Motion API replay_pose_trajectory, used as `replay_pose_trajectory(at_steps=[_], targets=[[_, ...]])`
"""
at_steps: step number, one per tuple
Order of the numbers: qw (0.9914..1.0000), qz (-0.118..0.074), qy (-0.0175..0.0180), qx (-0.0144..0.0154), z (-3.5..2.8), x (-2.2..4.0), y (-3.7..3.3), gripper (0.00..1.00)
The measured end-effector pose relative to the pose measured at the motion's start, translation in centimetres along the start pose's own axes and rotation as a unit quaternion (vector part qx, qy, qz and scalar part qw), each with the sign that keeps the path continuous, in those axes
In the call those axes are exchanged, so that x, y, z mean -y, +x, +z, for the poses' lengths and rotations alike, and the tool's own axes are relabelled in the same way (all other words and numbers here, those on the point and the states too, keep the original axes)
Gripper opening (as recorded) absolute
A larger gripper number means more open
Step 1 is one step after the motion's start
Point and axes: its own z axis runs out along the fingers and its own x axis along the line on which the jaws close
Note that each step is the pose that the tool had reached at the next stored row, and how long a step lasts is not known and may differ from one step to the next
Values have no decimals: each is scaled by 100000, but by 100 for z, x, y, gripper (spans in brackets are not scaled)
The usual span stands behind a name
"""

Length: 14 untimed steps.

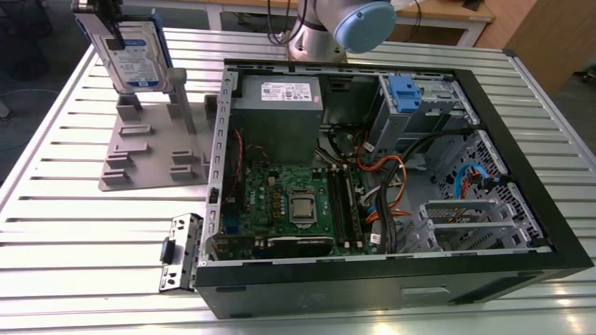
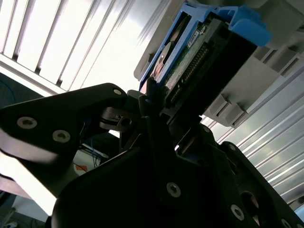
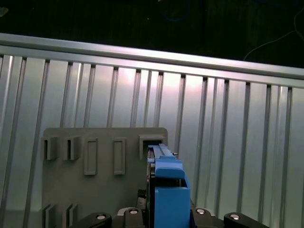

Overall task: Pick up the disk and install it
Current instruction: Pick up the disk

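Observation:
The disk [image 1: 133, 50], silver with a white-and-blue label and a blue carrier frame, stands upright at the exterior view's far left, over the grey slotted stand [image 1: 149, 150]. My gripper [image 1: 108, 19] is shut on its upper end. The black fingers [image 2: 142, 102] clamp the disk [image 2: 197, 52] in the second wrist view, where its connector edge faces the camera. The first wrist view looks down the blue carrier [image 3: 168, 190] between my gripper [image 3: 166, 217] and the stand [image 3: 95, 190]. I cannot tell whether the disk's lower end still sits in the stand's slot.
An open computer case [image 1: 521, 230] lies to the exterior view's right of the stand, with a green motherboard [image 1: 289, 202], a grey power supply box [image 1: 278, 105] and a drive bay with a blue latch [image 1: 403, 91]. The arm's base [image 1: 322, 38] stands behind it on the slatted metal table [image 1: 84, 230].

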Motion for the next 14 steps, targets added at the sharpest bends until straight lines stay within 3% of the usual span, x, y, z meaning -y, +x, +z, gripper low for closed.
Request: replay_pose_trajectory(at_steps=[14], targets=[[100000,-5,6,93,-129,-4,-7,36]])
